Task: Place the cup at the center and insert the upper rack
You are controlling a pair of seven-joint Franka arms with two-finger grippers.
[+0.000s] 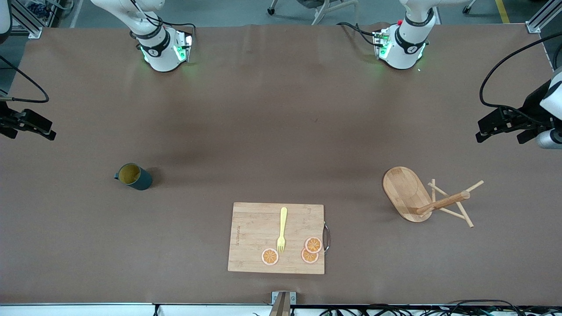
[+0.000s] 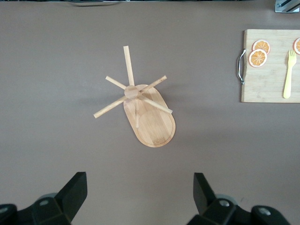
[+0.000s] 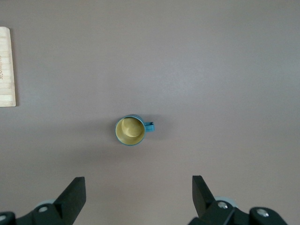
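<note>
Lowest in the front view, at centre, a rectangular cutting board (image 1: 275, 238) lies on the table (image 1: 281, 109), carrying a yellow fork (image 1: 282, 229) and three orange slices (image 1: 312, 245). Higher in the frame and toward the right arm's end of the table, at the mid left of the picture, the cup (image 1: 133, 176) stands upright with its opening up and its handle pointing away from the board. At the mid right of the frame, toward the left arm's end, the upper rack (image 1: 417, 197) stands on its oval base with its post and crossing pegs leaning toward the picture's right edge. The table's centre, above the board in the frame, is bare.

The right gripper (image 1: 27, 125), at the left edge of the frame, hangs over the table well above the cup with jaws wide and empty; the left gripper (image 1: 511, 127), at the right edge, hangs likewise over the rack, jaws wide and empty.

The cup looks rigid, smooth and probably breakable: a pinch across the rim wall seems surest. The rack appears light, stiff and top-heavy; the central post is the likely hold, the thin pegs being weak
</note>
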